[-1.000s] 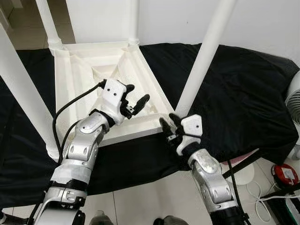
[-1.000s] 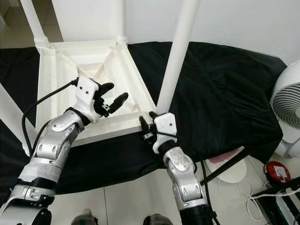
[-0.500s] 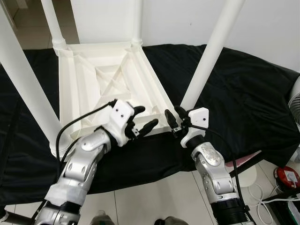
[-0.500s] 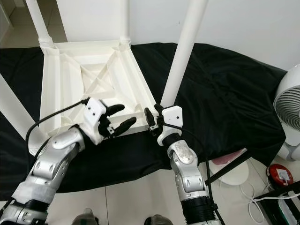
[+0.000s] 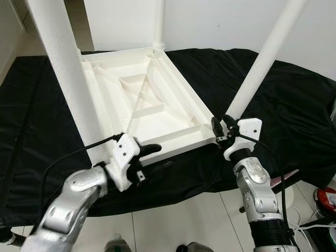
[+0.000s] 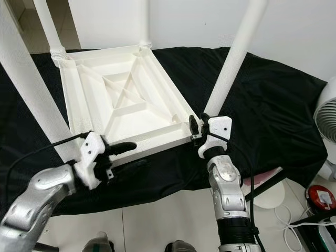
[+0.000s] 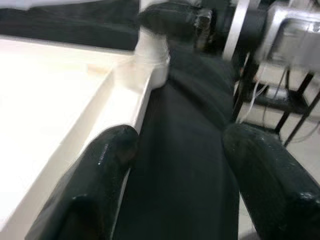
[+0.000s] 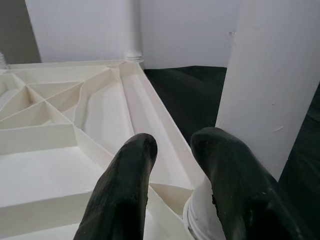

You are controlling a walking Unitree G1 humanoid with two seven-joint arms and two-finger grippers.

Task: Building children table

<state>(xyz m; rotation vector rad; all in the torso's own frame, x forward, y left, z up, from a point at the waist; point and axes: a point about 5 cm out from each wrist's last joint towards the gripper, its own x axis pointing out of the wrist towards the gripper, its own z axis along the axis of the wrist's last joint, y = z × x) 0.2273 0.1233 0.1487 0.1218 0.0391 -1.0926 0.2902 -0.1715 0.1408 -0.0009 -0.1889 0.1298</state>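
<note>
A white children's table (image 5: 185,92) lies upside down on a black cloth (image 5: 294,105), its ribbed underside facing up. Four white legs stand up from its corners: one at the near left (image 5: 63,73), one at each far corner (image 5: 159,26), one at the near right (image 5: 262,58). My left gripper (image 5: 152,158) is open and straddles the table's near rim; one finger (image 7: 100,175) lies by the rim, the other over the cloth. My right gripper (image 5: 222,127) sits at the base of the near right leg (image 8: 275,90), open by a narrow gap with nothing between its fingers.
The cloth's front edge drops to a tiled floor just ahead of both arms. A white fan (image 6: 328,121) stands at the right, with a red object (image 6: 320,197) and cables on the floor below it. A white wall closes the back.
The view has shifted. My left gripper has drawn back from over the table's ribbed inside to its near rim. The right gripper stays at the near right leg's base.
</note>
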